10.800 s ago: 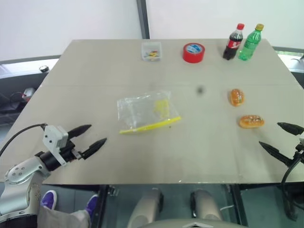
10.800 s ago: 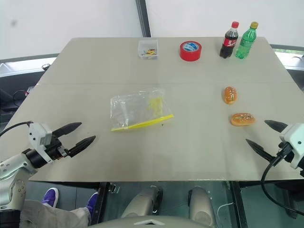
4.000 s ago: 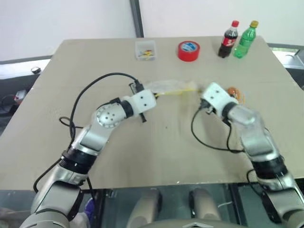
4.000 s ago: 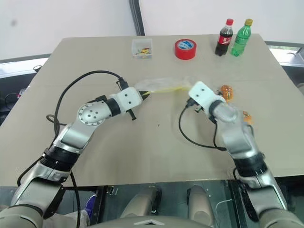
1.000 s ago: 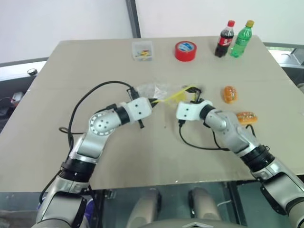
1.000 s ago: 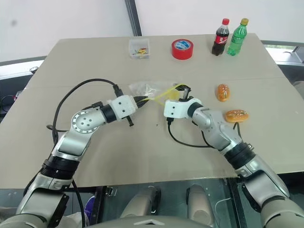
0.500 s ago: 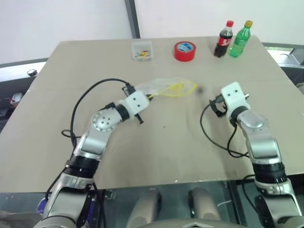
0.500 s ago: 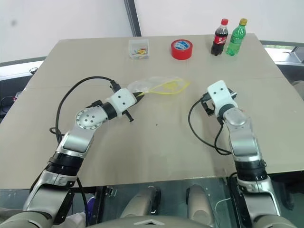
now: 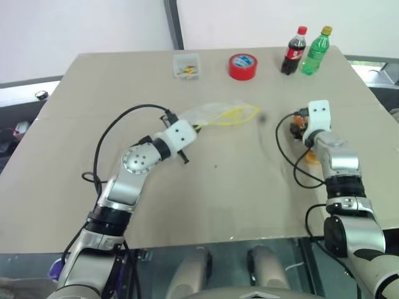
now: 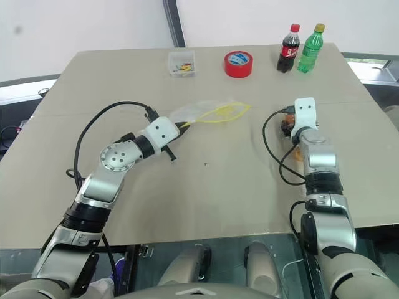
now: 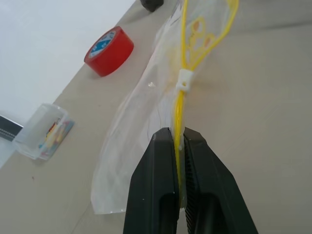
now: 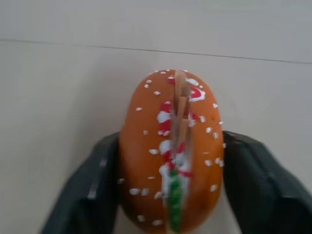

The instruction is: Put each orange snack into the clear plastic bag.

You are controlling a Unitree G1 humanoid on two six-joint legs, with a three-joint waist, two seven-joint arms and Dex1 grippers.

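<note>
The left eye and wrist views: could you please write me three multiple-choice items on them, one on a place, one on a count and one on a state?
1. The orange snack in the right wrist view lies: A) between the fingers of the right gripper; B) inside the small clear box; C) on the red tape roll.
2. Bottles on the table: A) one; B) two; C) three.
3. The left gripper is: A) open; B) shut on a cable; C) shut on the clear plastic bag's yellow seal strip.
Answers: 1 A, black fingers flank it on both sides; 2 B, a cola bottle and a green bottle stand at the far edge; 3 C, its fingers pinch the strip.
</note>
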